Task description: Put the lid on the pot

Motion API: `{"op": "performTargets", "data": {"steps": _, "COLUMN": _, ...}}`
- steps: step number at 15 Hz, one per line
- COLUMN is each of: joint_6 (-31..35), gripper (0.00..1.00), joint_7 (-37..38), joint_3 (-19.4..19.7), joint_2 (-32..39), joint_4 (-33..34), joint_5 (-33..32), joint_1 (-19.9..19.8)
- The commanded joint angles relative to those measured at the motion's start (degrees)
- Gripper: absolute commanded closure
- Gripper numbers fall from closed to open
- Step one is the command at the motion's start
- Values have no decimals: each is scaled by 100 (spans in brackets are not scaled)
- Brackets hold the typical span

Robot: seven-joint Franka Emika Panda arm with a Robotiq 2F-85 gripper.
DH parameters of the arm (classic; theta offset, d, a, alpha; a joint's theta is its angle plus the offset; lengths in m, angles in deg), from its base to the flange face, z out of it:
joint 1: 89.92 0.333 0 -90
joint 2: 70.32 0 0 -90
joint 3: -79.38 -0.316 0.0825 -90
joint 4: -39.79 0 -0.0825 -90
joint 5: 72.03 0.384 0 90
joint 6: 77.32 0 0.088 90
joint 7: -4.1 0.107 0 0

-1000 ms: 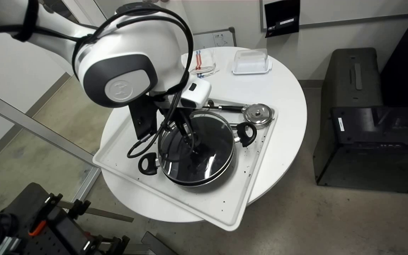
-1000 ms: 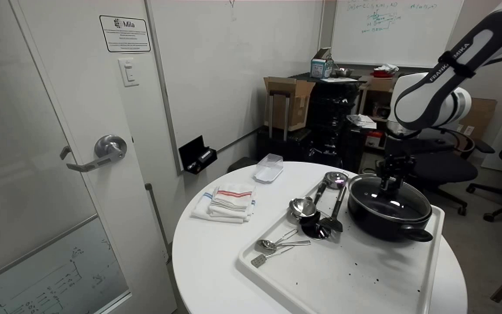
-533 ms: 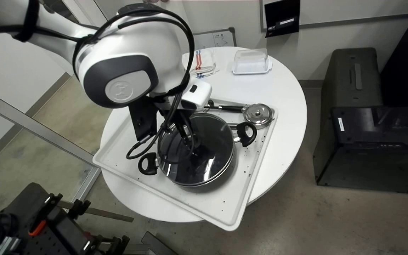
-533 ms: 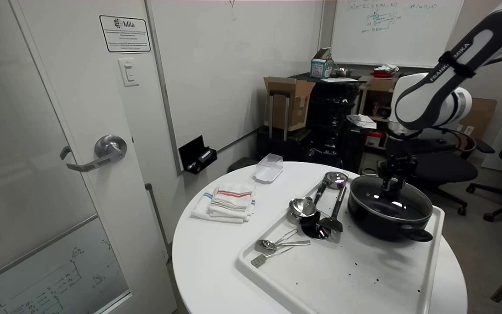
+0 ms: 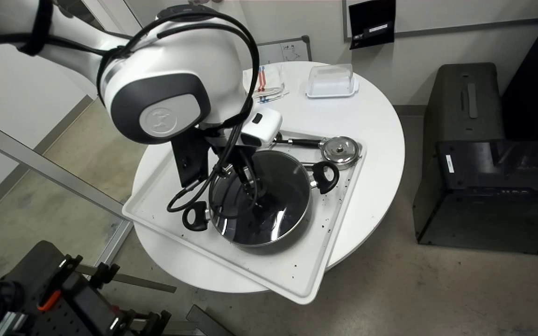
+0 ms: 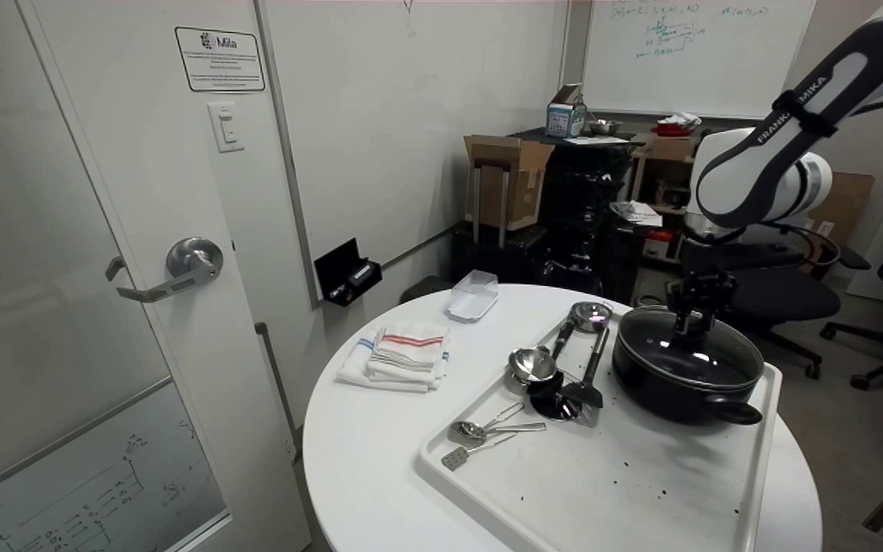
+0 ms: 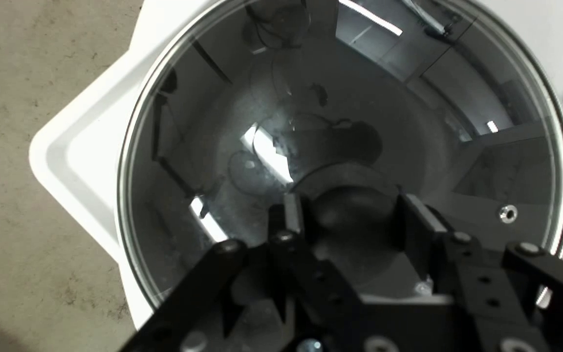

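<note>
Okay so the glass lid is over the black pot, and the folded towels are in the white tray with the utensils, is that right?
Not quite. The folded towels lie on the white table, outside the white tray, as an exterior view shows. The glass lid is over the black pot, and the utensils are in the white tray.

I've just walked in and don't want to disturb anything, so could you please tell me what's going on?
A robot arm is handling the glass lid, apparently to close the black pot, which stands on the white tray. The gripper holds the lid by its dark knob. The lid covers the pot's mouth, but I can't tell whether it is fully seated.
</note>
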State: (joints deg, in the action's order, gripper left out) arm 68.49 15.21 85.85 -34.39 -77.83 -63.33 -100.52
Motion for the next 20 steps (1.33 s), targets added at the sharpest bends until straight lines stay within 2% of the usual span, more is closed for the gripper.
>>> {"op": "performTargets", "data": {"steps": 1, "joint_6": -185, "gripper": 74, "joint_7": 40, "joint_3": 64, "joint_2": -64, "joint_4": 79, "joint_5": 78, "joint_1": 38}}
{"op": "performTargets", "data": {"steps": 2, "joint_6": -178, "gripper": 74, "joint_7": 51, "joint_3": 72, "joint_2": -63, "joint_4": 77, "joint_5": 70, "joint_1": 48}}
{"op": "performTargets", "data": {"steps": 3, "joint_6": -146, "gripper": 24, "joint_7": 63, "joint_3": 91, "joint_2": -65, "joint_4": 65, "joint_5": 41, "joint_1": 71}}
{"op": "performTargets", "data": {"steps": 4, "joint_6": -143, "gripper": 23, "joint_7": 69, "joint_3": 94, "joint_2": -69, "joint_4": 61, "joint_5": 40, "joint_1": 77}}
{"op": "performTargets", "data": {"steps": 7, "joint_6": -98, "gripper": 4, "joint_7": 79, "joint_3": 119, "joint_2": -99, "joint_4": 49, "joint_5": 29, "joint_1": 100}}
{"op": "performTargets", "data": {"steps": 9, "joint_6": -86, "gripper": 0, "joint_7": 67, "joint_3": 119, "joint_2": -122, "joint_4": 40, "joint_5": 28, "joint_1": 105}}
{"op": "performTargets", "data": {"steps": 20, "joint_6": -28, "gripper": 0, "joint_7": 76, "joint_3": 117, "joint_2": -177, "joint_4": -19, "joint_5": -9, "joint_1": 214}}
